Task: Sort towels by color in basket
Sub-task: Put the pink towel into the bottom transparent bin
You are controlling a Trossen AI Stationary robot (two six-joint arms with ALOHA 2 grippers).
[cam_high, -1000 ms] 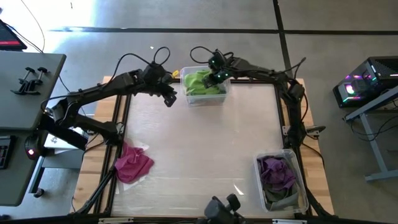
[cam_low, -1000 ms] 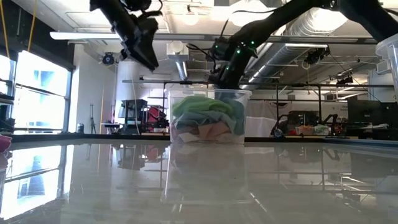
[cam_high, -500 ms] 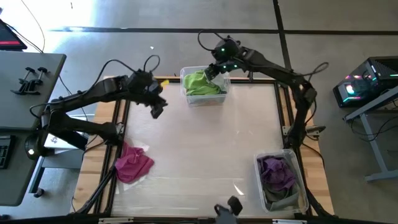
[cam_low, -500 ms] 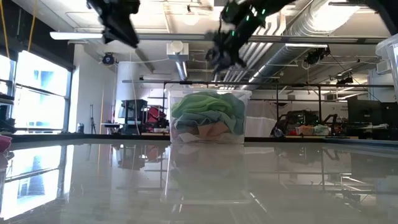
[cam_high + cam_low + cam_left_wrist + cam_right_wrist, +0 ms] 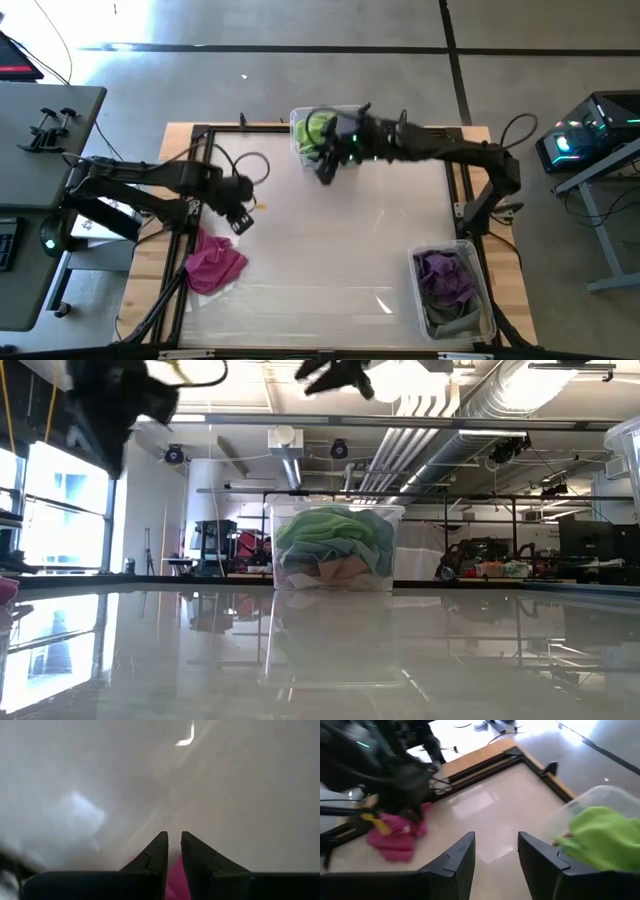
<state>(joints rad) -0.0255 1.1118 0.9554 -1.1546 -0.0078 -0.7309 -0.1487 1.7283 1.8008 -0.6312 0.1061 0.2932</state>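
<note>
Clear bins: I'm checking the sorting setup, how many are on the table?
2. One bin at the table's far edge holds green towels; the other bin at the near right corner holds purple and grey ones. None seems hidden.

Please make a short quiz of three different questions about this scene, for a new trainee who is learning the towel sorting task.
1. True or false: the pink towel lies inside a bin.
2. Which towel colour lies on top in the far clear bin? A) lime green B) white C) purple
3. Fill in: the bin at the table's near right corner holds a ______ towel on top.

Key:
1. False: it lies loose on the table.
2. A, the lime green towel.
3. Purple.
</note>
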